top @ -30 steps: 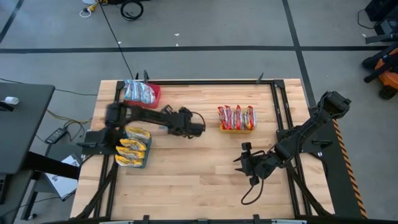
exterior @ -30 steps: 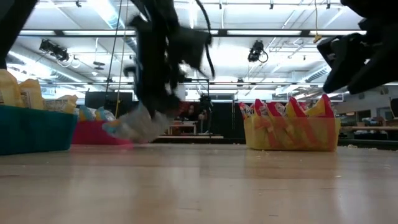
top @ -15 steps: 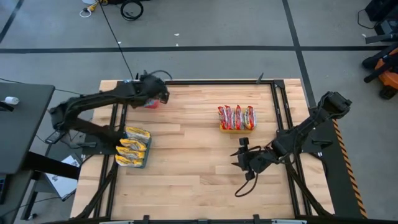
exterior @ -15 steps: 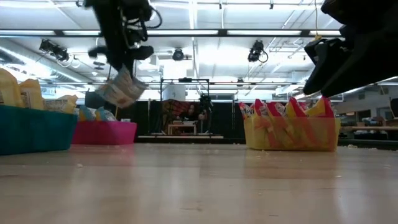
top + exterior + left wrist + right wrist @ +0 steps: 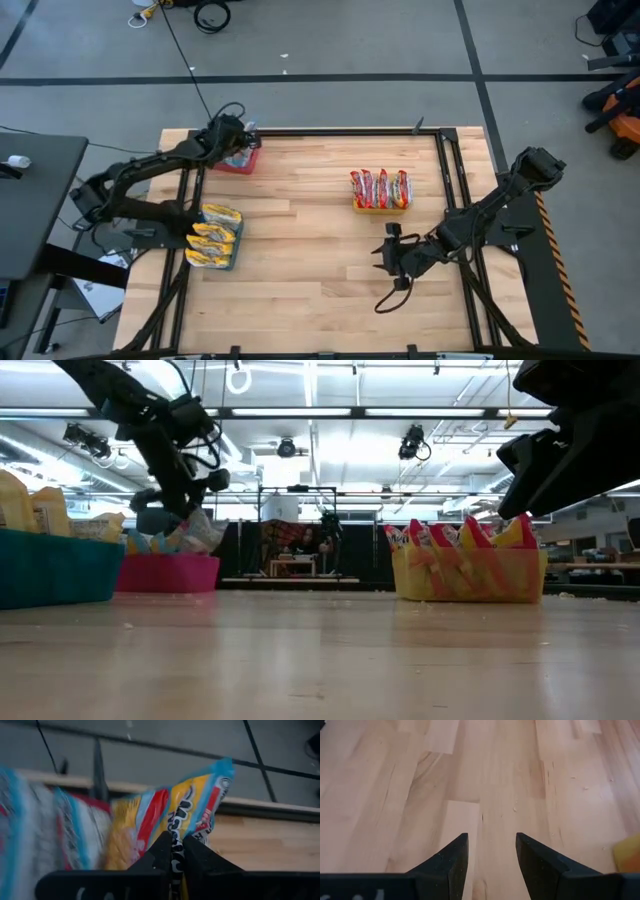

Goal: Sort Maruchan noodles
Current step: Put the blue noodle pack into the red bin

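Pinching a silver-blue packet (image 5: 175, 815), left gripper (image 5: 175, 851) seemingly above red bin (image 5: 243, 161)

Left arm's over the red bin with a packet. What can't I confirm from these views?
- Red bin contents: the left end effector and arm cover it in the high view; blurred in the left wrist view.
- Held packet: lower part hidden behind the fingers.
- Blue bin: cut off by the low view's edge.
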Controlling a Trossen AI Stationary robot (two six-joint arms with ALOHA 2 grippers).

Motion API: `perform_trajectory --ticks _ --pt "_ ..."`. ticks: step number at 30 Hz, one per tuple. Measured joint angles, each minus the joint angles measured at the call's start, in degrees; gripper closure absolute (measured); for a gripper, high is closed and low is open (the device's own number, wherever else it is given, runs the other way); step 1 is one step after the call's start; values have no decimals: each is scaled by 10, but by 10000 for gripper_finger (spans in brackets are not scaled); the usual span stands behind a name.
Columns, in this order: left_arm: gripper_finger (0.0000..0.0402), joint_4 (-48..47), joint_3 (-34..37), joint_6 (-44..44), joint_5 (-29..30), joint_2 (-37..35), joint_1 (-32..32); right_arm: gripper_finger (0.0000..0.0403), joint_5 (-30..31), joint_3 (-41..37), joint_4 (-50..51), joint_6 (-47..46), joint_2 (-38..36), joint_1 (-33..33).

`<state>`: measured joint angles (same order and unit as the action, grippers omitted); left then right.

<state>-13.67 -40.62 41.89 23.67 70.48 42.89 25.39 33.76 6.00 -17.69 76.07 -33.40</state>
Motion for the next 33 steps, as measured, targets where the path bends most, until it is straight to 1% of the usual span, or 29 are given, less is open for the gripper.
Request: perform_trajectory --ticks 3,5,8,13,18,22,26,28,31,33 --pt "371 7 14 33 -49 0 4 232 0 0 -1 -3 0 -2" --pt "364 13 18 43 -69 0 3 232 0 0 -4 -3 0 -2" --pt "361 18 18 54 -83 -9 3 232 0 0 -4 -12 0 -2" --pt "370 30 17 72 -83 -17 13 232 -2 0 -4 -27 0 -2" --pt "366 30 18 139 -73 -10 28 232 -6 0 -4 -29 0 -2" --pt "367 67 18 180 -74 -11 18 232 -16 0 -4 -32 0 -3" --pt "368 63 18 222 -59 -11 10 232 -35 0 -4 -35 0 -3" --pt "367 42 17 231 -35 -11 6 232 -42 0 -4 -38 0 -3" --pt "367 -33 17 234 -3 -12 14 232 -50 0 -4 -43 0 -6" --pt "367 -74 17 217 16 -12 23 232 -52 0 -3 -47 0 -12"
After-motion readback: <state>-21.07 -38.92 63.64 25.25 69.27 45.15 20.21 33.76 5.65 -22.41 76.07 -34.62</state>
